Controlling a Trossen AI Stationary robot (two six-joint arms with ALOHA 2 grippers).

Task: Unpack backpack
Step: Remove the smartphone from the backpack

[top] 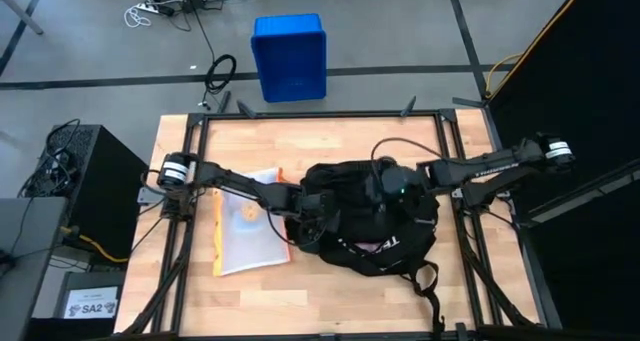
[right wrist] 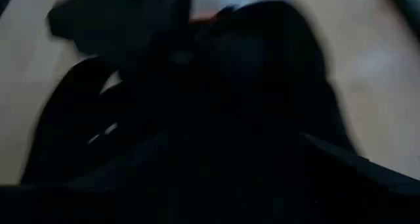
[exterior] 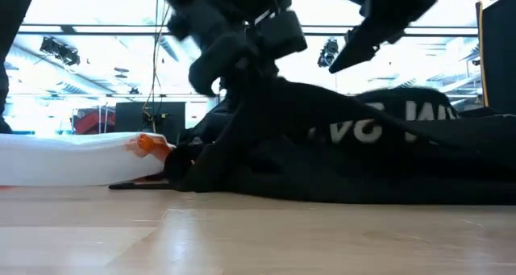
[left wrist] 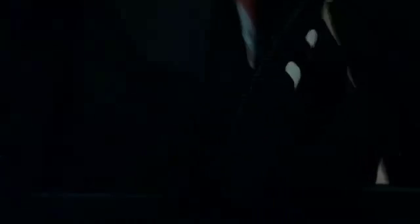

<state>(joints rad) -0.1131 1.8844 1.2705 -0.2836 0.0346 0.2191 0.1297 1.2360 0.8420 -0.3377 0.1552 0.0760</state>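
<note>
High view: backpack (top: 375,221) mid-table, a clear pouch (top: 248,236) already out beside it. Left gripper (top: 318,209) buried in the bag, right gripper (top: 385,186) on top; left finger state can't tell, right open. Likely more inside.

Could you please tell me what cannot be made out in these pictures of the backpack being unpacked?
- Left hand: its tip is buried in the backpack in the high view; its own wrist view is almost black, so its fingers are hidden.
- Backpack contents: hidden by fabric everywhere.
- Clear bag: contents too small.
</note>
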